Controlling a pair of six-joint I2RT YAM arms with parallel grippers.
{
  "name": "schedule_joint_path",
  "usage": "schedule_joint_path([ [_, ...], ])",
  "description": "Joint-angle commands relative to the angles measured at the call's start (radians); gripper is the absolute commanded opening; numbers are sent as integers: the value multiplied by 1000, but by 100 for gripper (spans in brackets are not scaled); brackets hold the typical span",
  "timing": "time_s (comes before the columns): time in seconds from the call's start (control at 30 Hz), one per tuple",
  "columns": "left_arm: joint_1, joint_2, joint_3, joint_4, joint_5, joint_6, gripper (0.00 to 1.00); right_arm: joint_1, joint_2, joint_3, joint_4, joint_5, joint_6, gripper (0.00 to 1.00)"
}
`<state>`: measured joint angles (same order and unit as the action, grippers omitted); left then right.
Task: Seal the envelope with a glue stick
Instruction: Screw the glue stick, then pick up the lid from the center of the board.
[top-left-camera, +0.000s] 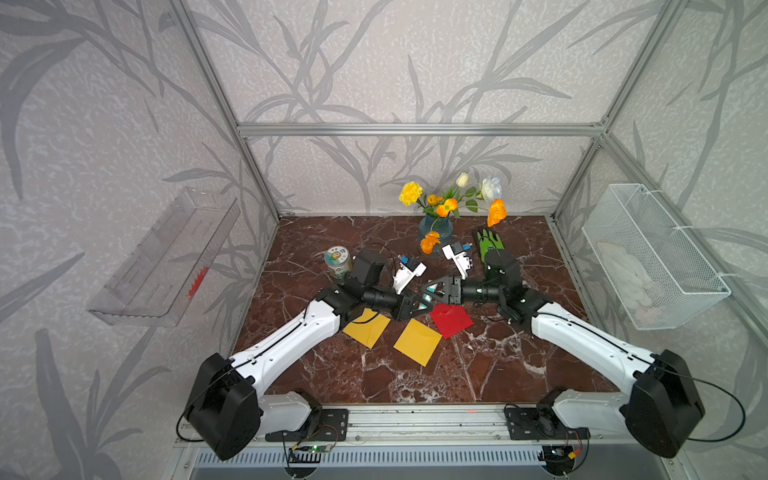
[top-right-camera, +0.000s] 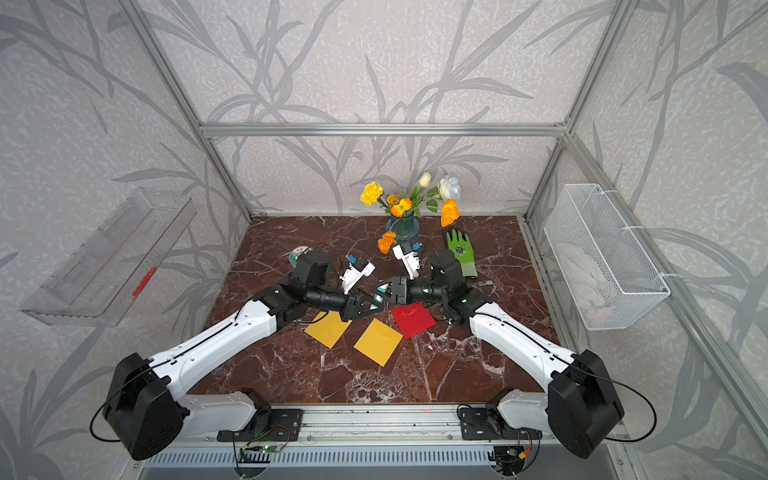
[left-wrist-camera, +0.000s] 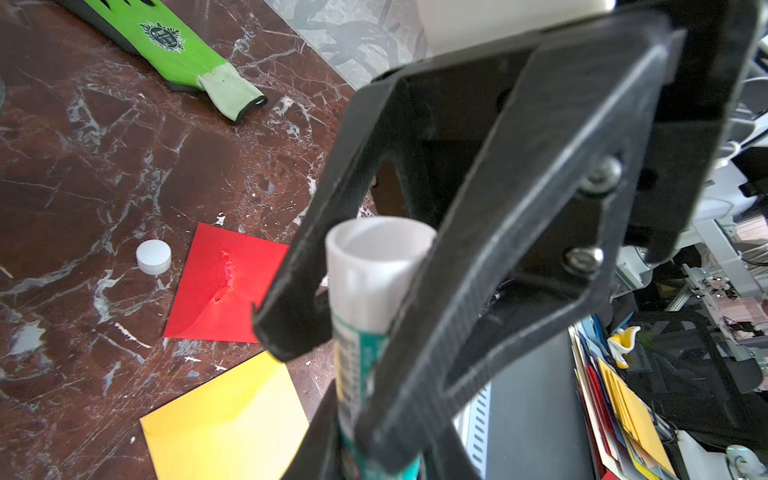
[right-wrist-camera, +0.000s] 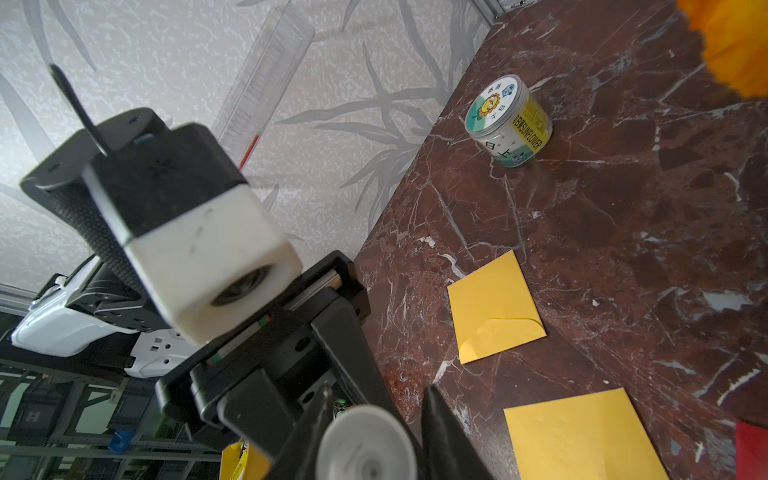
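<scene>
The brown marble table fills the lower middle of both top views. Above its centre the left gripper and right gripper meet tip to tip. Just below them lie the left yellow envelope, the middle yellow envelope and, to their right, the red envelope. The glue stick is off the table, between the grippers. The left gripper clamps its green-labelled body, and the right gripper's fingers are closing around its white end. A small white cap sits on the table just beside the red envelope.
</scene>
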<state>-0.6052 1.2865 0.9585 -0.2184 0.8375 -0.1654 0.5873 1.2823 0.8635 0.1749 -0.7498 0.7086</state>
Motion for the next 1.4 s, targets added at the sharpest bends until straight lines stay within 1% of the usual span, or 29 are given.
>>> schedule_joint_path([
  [0.0,-5,-14,8,-9,-14,45,1,4,2,-18,17,-13,-7,31],
  [0.13,-4,-14,5,-6,-11,48,2,4,5,-20,16,-12,-7,16],
  [0.17,-5,-15,3,-3,-11,45,5,3,6,-20,11,-8,-9,14],
  [0.2,-5,-15,1,-1,-12,43,9,3,5,-20,7,-3,-10,12],
  [0.27,-5,-16,1,-1,-15,39,22,3,-1,-21,-9,22,-12,7],
  [0.33,-4,-19,1,-7,-34,31,48,-4,-10,-23,-37,54,-12,2],
  [0.37,-4,-22,0,-7,-38,27,59,-11,-16,-28,-46,71,-11,0],
  [0.43,-1,-29,-4,-7,-65,11,74,-30,-29,-44,-51,100,6,0],
  [0.47,4,-32,-6,-4,-74,1,78,-44,-36,-57,-53,114,19,0],
  [0.53,12,-31,-10,5,-92,-30,82,-70,-50,-77,-66,147,39,0],
  [0.63,28,-10,-6,18,-128,-89,84,-109,-78,-108,-107,223,67,0],
  [0.73,33,39,3,24,-190,-155,84,-159,-111,-139,-178,339,109,0],
  [0.8,29,86,12,23,-268,-204,84,-202,-138,-173,-210,408,151,0],
  [0.9,25,156,24,26,-419,-311,83,-265,-183,-223,-222,459,203,0],
  [0.97,15,213,44,24,-492,-364,82,-293,-211,-248,-230,491,220,0],
  [1.03,-23,270,91,-17,-589,-368,81,-317,-236,-262,-240,507,230,0],
  [1.1,-70,331,143,-40,-685,-346,81,-340,-255,-271,-249,508,232,0],
  [1.27,-111,487,263,-97,-773,-314,78,-372,-284,-282,-271,491,229,0],
  [1.37,-117,563,316,-104,-785,-302,78,-385,-305,-300,-280,491,229,0],
])
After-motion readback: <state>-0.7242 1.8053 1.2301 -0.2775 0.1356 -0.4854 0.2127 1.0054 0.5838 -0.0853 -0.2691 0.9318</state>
